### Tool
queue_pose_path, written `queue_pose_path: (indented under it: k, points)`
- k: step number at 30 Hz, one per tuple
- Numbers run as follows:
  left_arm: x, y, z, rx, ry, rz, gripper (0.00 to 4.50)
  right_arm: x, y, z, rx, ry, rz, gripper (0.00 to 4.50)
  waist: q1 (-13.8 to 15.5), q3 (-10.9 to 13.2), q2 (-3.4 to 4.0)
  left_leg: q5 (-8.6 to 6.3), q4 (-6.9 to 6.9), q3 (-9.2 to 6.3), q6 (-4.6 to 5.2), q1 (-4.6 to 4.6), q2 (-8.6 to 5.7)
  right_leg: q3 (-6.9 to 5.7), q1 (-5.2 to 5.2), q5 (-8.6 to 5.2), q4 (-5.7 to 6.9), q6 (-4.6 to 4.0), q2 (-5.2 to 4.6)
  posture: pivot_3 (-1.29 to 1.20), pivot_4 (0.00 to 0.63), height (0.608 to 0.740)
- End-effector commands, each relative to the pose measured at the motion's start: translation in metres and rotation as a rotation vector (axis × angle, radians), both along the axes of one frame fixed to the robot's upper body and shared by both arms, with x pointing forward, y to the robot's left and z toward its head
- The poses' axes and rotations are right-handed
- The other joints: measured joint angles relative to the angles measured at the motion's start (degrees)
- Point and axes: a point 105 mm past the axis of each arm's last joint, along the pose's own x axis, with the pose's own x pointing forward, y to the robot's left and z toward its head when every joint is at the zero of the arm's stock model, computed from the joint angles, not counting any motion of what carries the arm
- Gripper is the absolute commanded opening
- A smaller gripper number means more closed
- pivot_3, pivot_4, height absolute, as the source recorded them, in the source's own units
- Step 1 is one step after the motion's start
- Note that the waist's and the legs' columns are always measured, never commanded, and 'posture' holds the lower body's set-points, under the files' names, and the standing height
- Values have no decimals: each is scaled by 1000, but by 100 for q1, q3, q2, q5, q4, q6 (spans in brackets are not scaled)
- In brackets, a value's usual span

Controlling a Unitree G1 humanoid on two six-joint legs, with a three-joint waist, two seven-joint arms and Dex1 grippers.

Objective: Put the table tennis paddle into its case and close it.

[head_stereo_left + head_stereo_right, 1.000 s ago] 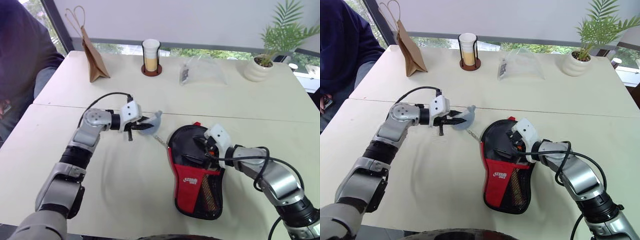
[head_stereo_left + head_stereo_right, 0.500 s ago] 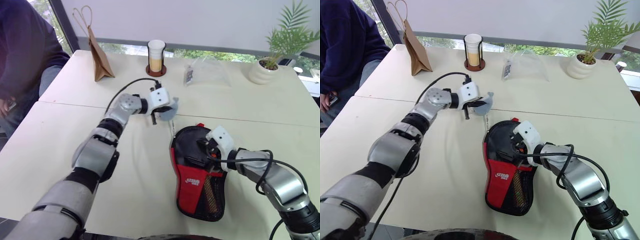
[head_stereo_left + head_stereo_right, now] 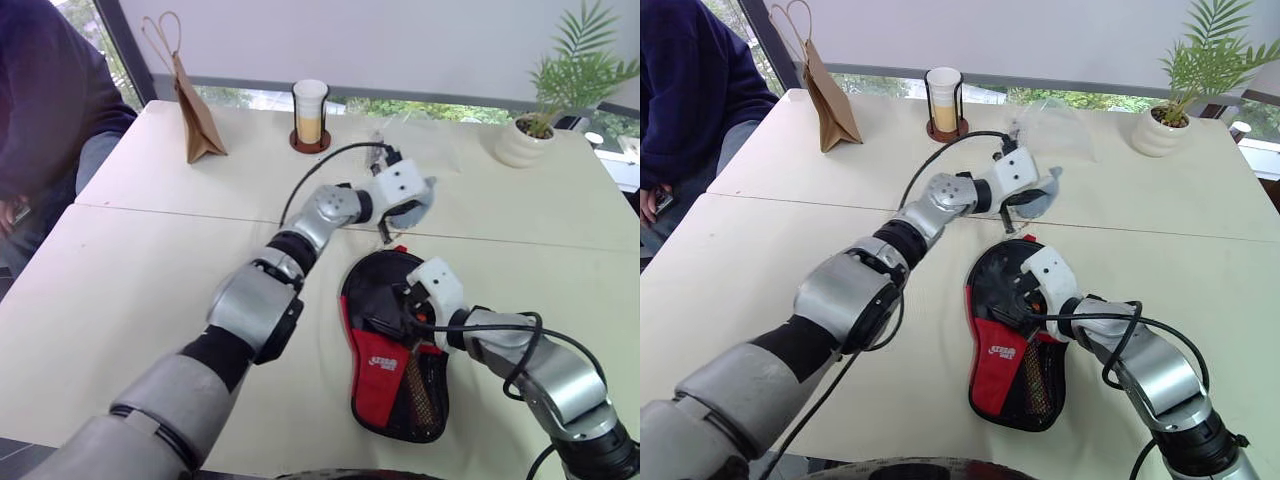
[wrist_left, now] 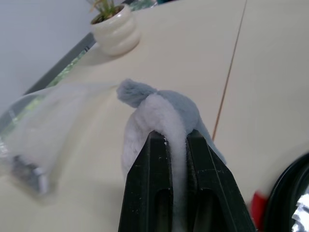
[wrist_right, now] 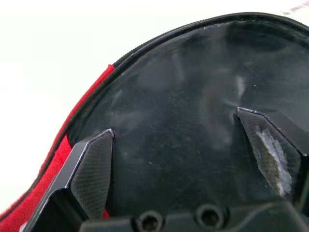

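Two grippers are at work. The left gripper point(image 3: 1028, 203), at upper centre of the right eye view, is clamped on the grey plush toy point(image 4: 161, 118), held above the table point(image 3: 130, 270). The right gripper point(image 5: 181, 159) hovers spread wide over the case point(image 3: 390, 350) at lower centre. The case looks firm; its zip edge is probably the best hold. The right wrist view shows the black fabric close up; the left wrist view shows the plant pot point(image 4: 113, 31).
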Motion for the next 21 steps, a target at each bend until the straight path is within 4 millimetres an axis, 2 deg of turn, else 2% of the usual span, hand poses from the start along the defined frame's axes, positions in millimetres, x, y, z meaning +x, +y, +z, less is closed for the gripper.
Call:
queue_pose_path:
  k: [1, 11, 18, 21]
  points:
    - [-17, -29, 31, -107, -16, -85, 36, -27, 12, -38, -17, 196, 20, 4500, 0, 0, 0, 0, 0, 0, 0, 0, 0, 0, 0, 0, 0, 0, 0, 0, 150, 740]
    - [-60, -73, 23, -162, 131, -248, 36, -31, 25, -36, 6, 188, -2, 4500, -8, -1, 2, 0, -1, 0, 0, 0, 0, 1, -2, 0, 0, 0, 0, 0, 150, 740]
    - [-80, -79, 9, -152, 260, -372, 36, -30, 23, -37, -3, 185, -22, 4500, -8, -1, 2, 0, -1, 0, 0, 1, -1, 1, -2, 0, 1, 0, 0, 0, 150, 740]
    - [-83, -77, 0, -120, 289, -402, 1147, -28, 20, -38, -7, 183, -28, 4500, -8, -1, 2, 0, -1, 0, 0, 1, -1, 1, -1, 0, 1, 0, 1, 0, 150, 740]
